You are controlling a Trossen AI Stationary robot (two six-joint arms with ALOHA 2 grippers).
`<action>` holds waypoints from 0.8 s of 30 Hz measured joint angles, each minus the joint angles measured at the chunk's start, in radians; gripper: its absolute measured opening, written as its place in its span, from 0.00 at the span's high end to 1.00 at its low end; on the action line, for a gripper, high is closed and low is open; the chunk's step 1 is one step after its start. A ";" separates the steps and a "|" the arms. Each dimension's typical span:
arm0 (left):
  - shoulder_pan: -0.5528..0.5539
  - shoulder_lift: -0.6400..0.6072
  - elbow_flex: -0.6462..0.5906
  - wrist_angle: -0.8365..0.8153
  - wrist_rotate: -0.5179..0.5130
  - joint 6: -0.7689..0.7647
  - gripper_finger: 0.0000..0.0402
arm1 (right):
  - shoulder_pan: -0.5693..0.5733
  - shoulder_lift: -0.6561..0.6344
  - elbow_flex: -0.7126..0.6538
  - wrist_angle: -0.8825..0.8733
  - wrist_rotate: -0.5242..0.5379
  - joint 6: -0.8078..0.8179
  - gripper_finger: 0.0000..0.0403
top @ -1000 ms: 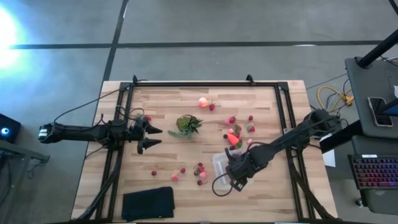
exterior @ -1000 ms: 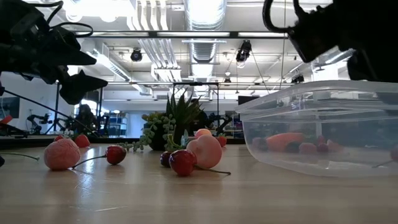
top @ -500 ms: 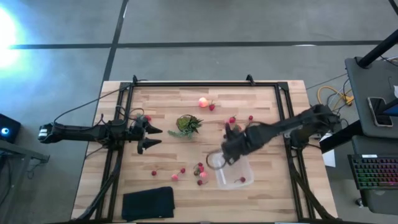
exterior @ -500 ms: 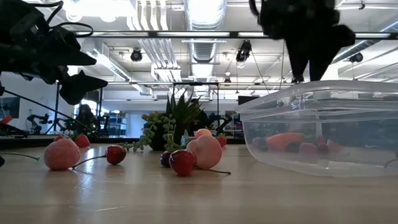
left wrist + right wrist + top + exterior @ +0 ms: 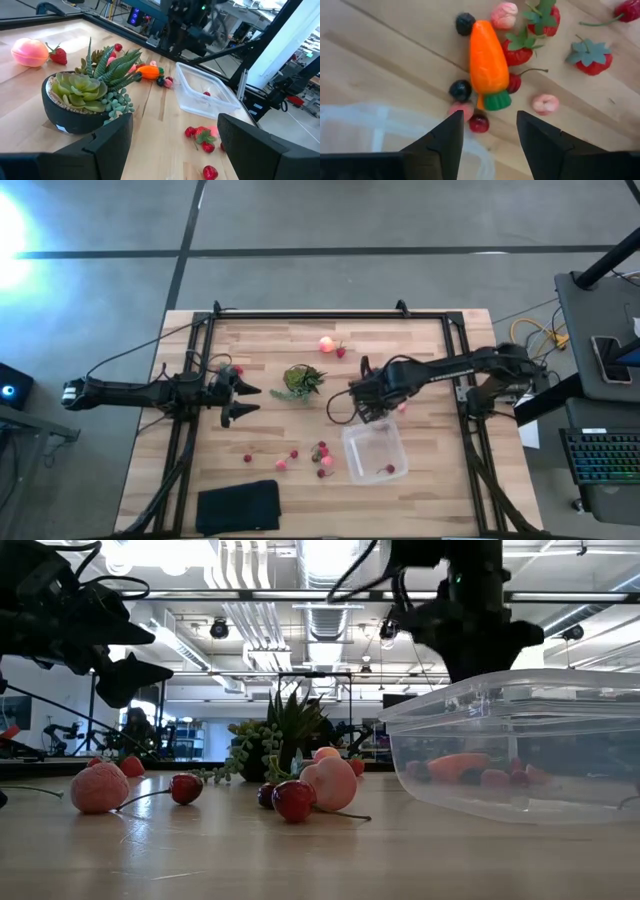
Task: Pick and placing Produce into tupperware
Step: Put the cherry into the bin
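Carrot (image 5: 488,62) lies beneath our right gripper (image 5: 489,134), open-jawed, its green end toward the tupperware (image 5: 395,135); left gripper (image 5: 243,400) waits open.

Carrot (image 5: 488,59) ringed by berries; tupperware (image 5: 376,452) just beside; bare wood between plant (image 5: 301,380) and cluster.

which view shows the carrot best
The right wrist view: the orange carrot lies near the middle of the frame, its green end toward the open right gripper. The left wrist view shows it small beyond the plant; the low view only blurred through the tupperware; the high view hides it.
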 joint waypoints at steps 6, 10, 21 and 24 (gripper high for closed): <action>0.000 -0.001 0.000 -0.001 0.000 0.000 0.31 | -0.008 0.109 -0.005 0.029 -0.043 -0.014 0.59; 0.000 -0.001 0.000 0.000 0.000 0.000 0.31 | 0.000 0.113 0.003 0.017 -0.059 -0.018 0.61; 0.000 0.000 0.000 0.000 0.000 0.000 0.31 | 0.096 0.113 0.001 -0.042 -0.140 0.041 0.62; 0.000 0.000 0.000 0.000 0.000 0.000 0.31 | 0.095 0.113 0.001 -0.040 -0.130 0.057 0.62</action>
